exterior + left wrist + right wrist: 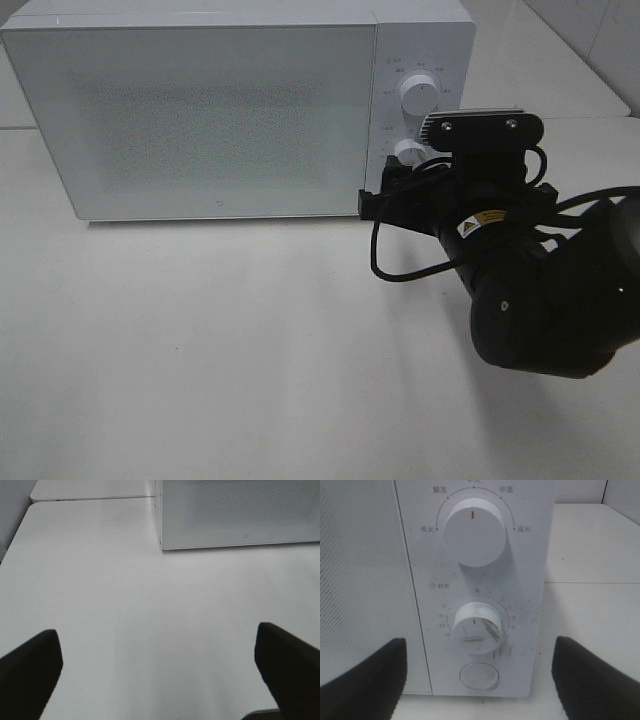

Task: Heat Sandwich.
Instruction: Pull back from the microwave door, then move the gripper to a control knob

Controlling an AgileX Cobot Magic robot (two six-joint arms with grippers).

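The sandwich is out of view in all three views. A white microwave [200,110] stands at the back of the table with its door shut. My right gripper [400,185] is in front of its control panel. In the right wrist view this gripper [479,642] is open and empty, its dark fingers [370,680] on either side of the lower timer knob [476,627] and apart from it. The left gripper [156,632] is open and empty above bare table, short of the microwave's [240,515] lower front corner.
The panel carries an upper power knob [474,531], its red mark pointing straight up, and a round button [479,675] below the timer knob. The white table [250,350] spreads out in front of the microwave. A second table surface [90,490] joins behind it.
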